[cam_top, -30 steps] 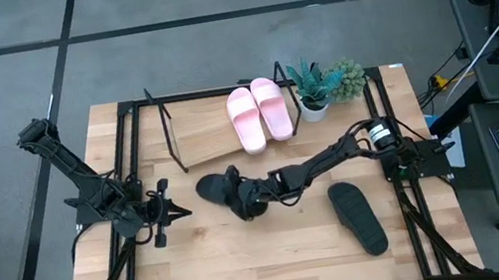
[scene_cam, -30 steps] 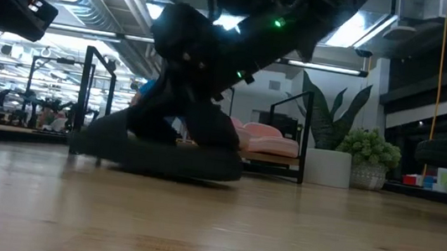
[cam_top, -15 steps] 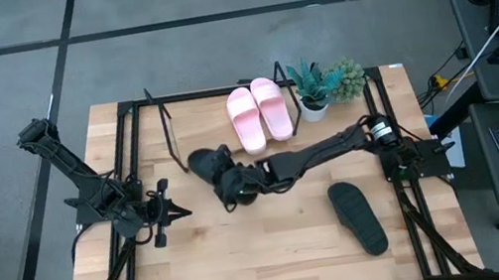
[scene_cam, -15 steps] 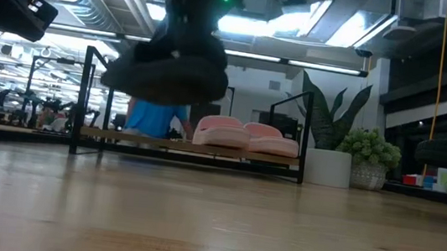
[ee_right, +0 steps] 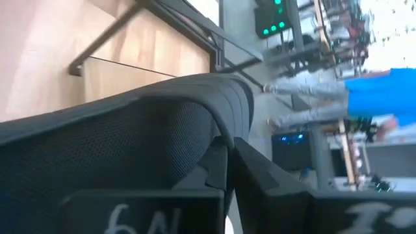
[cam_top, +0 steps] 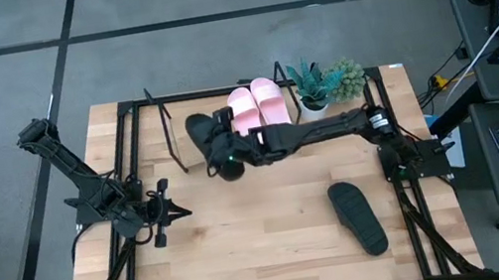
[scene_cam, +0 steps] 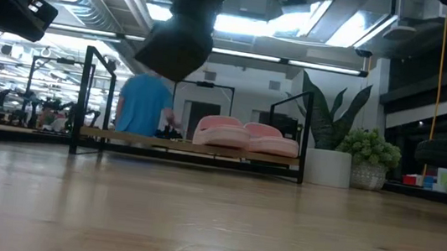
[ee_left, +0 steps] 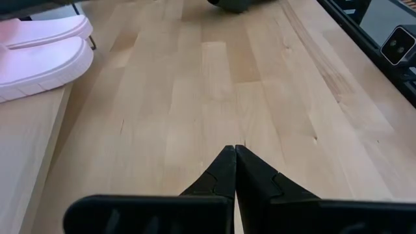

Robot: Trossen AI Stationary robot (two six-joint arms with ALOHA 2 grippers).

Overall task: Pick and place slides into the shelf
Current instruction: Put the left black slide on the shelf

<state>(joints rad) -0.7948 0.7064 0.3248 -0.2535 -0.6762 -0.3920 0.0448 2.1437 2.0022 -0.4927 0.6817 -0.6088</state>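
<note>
Right wrist view shows my right gripper (ee_right: 227, 153) pinched tight on the strap of a black slide (ee_right: 130, 130), its ribbed rubber filling most of that picture; from the high view the same gripper (cam_top: 231, 148) carries that slide (cam_top: 206, 139) in the air over the shelf (cam_top: 191, 139), on the bare stretch of board just beside the two pink slides (cam_top: 258, 111); the low view confirms the slide (scene_cam: 178, 44) hangs well above the board, tilted, not resting on it.

The pink pair already lie side by side on the shelf, toward the end nearest the potted plants (cam_top: 326, 83); the second black slide (cam_top: 357, 216) lies on the table (cam_top: 247, 251), well apart from the shelf, on the side away from it.

My left gripper (ee_left: 233, 156) waits with its fingers pressed together, low over the table, well clear of the shelf.

I judge the step in hand to be placing the third slide (carry done, set-down not yet); next I should lower it onto the board beside the pinks, level it so it doesn't slip down the tilt, then let go.
</note>
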